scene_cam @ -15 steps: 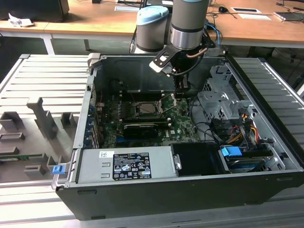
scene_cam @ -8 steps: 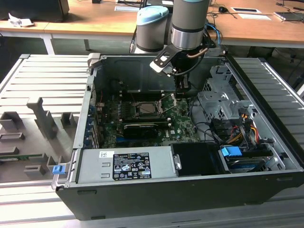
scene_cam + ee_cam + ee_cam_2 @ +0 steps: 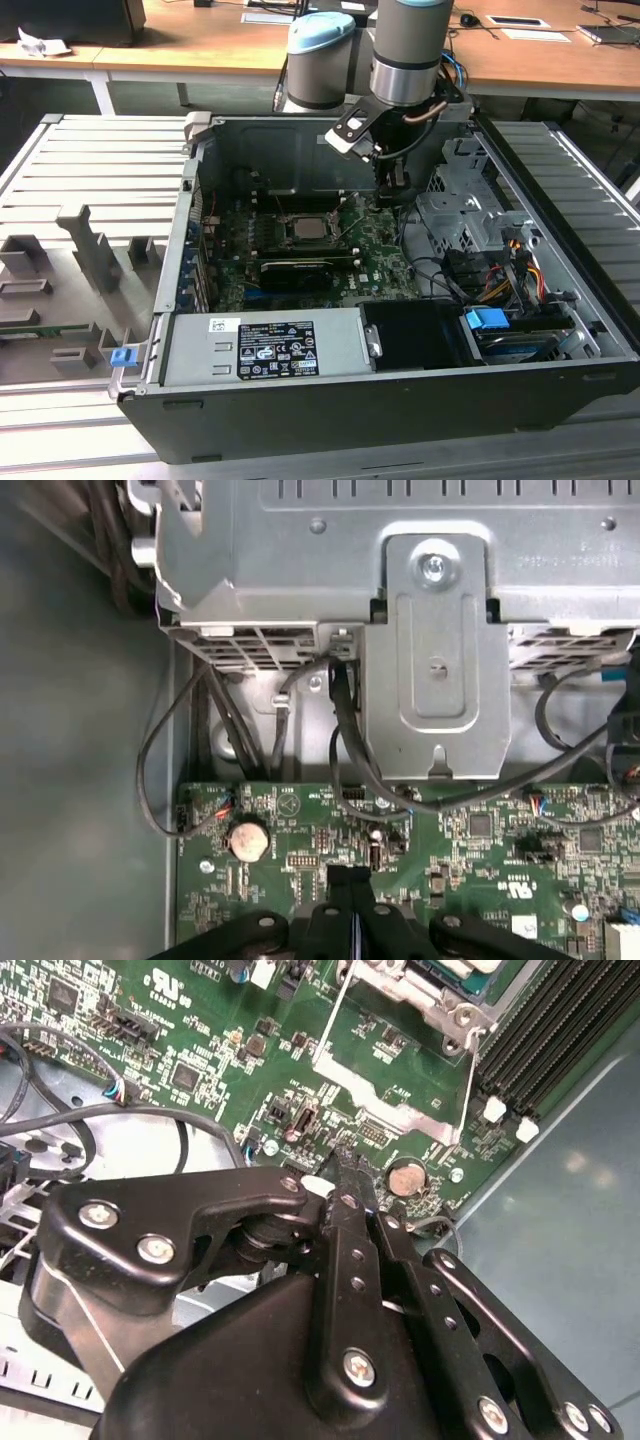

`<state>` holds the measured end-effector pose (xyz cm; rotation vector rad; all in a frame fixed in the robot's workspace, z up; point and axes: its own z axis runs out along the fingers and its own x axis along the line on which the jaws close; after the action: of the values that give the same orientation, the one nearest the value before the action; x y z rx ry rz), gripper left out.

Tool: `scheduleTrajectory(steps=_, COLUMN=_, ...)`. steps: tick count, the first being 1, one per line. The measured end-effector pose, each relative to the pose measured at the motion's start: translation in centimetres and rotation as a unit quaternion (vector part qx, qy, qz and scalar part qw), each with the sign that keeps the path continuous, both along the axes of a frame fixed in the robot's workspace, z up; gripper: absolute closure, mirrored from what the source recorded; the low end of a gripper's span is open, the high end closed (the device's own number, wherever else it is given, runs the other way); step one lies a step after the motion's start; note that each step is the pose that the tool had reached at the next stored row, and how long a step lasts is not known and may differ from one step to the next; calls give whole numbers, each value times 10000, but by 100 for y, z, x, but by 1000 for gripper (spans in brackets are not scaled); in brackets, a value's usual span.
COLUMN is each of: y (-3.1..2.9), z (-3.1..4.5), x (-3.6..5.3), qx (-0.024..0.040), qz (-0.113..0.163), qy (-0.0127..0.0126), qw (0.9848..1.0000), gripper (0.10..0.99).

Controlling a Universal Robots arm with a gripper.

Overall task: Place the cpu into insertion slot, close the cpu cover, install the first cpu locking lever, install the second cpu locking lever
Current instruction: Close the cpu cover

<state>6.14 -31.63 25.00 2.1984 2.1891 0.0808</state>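
Black metal claw (image 3: pixel 345 1165) pressed together, nothing visibly pinched, hovers close over green circuit board (image 3: pixel 200 1020) beside round metal coin cell (image 3: pixel 403 1177). Risk: any dip or sideways drift likely scrapes small components.

Insertion slot (image 3: pixel 327 231) on board (image 3: pixel 376 256) in case (image 3: pixel 280 150)

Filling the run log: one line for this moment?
gripper shut, empty | low over green board | at exterior view's right of insertion slot
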Motion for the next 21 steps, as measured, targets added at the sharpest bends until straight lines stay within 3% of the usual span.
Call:
scheduleTrajectory(steps=8, y=-30, z=-36, x=-6, qx=0, qz=-1, qy=13, qw=10000, gripper=980)
scheduleTrajectory(steps=21, y=-30, z=-36, x=-151, qx=0, qz=0, qy=12, qw=10000, gripper=980)
